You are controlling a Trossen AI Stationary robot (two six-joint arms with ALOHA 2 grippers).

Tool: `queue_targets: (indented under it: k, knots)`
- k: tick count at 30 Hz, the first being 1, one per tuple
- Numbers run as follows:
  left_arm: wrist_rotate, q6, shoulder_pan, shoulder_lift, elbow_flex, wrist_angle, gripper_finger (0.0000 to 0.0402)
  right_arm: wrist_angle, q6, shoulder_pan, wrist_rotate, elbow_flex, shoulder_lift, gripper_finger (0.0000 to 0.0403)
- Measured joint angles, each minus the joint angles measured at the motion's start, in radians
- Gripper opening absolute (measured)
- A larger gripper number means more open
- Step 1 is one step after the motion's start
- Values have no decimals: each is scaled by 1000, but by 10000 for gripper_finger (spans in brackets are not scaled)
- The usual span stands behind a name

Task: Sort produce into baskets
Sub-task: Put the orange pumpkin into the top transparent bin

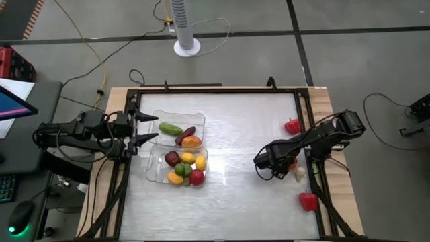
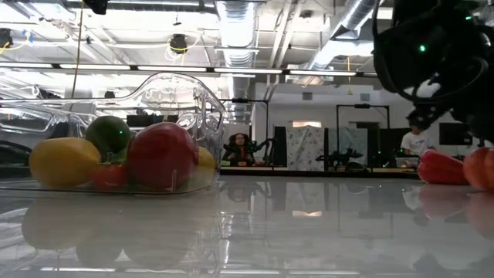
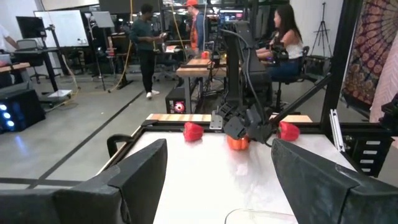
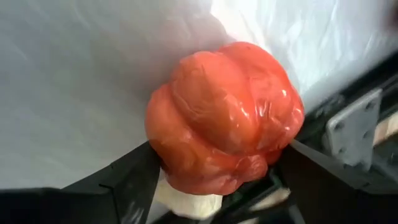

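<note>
Two clear trays lie left of centre. The far tray [image 1: 176,115] holds a green piece, a dark purple one and an orange one. The near tray [image 1: 153,169] holds several red, yellow and green pieces. My right gripper [image 1: 285,163] is closing on an orange-red pepper [image 4: 224,115] at the table's right, right next to a whitish piece [image 1: 299,174]. My left gripper [image 1: 142,128] is open and empty, level at the trays' left side. Two red pieces [image 1: 292,126] [image 1: 308,200] rest on the table's right side. My right gripper has the orange-red pepper between its two fingers, one on each bulging side [image 4: 155,162]. The fingers [image 4: 124,183] slant down from the table's right side. I cannot tell whether the pepper is clear of the table.
A black frame [image 1: 306,114] runs along the table's edges, close behind my right gripper. The bare middle of the table [image 1: 235,148] lies between the trays and the right arm. People sit and stand in the room beyond the table.
</note>
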Motion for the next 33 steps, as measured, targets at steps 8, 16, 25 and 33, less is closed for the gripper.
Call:
queue_targets:
  k: [8,16,25,33]
  knots:
    - [0,12,0,0,0,3,275,24,-38,-1,104,155,0,297]
    - [0,13,0,0,0,8,275,191,-105,0,231,395,0,294]
    - [12,12,0,0,0,11,275,1038,-468,17,241,438,86,295]
    - [12,12,0,0,0,8,275,1063,-622,-11,203,611,268,296]
